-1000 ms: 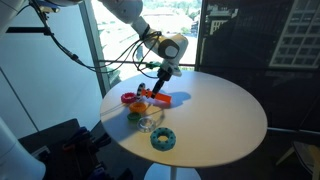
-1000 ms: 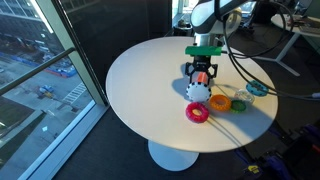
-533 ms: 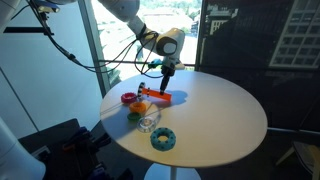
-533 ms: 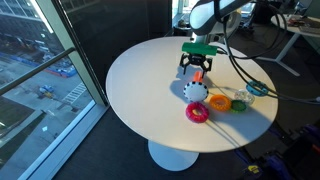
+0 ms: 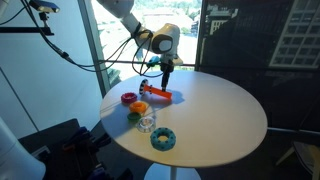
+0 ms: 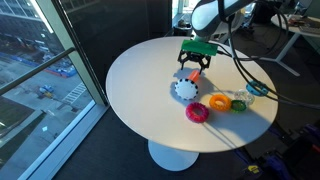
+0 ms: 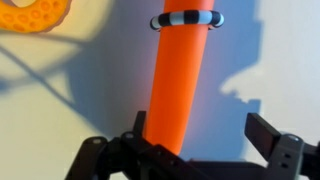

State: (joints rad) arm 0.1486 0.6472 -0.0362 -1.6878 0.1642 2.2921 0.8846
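End effector (image 6: pixel 192 68) hangs just over the orange peg (image 5: pixel 155 95), fingers spread wide and holding nothing. The peg lies on its side on the round white desk (image 6: pixel 140 90), toward the window edge. In the wrist view the peg runs up the picture from between the open fingers (image 7: pixel 272 135), closer to the one on the left of the picture. A black-and-white striped ring (image 7: pixel 187 19) sits on the peg's far end.

In an exterior view, five loose rings lie on the desk to the right of the peg. A red ring (image 6: pixel 197 112) is just beside the peg's striped end. Next come an orange ring (image 6: pixel 219 103), a green ring (image 6: pixel 238 104) touching it, and a clear ring. A teal ring (image 6: pixel 258 89) lies farthest from the peg.
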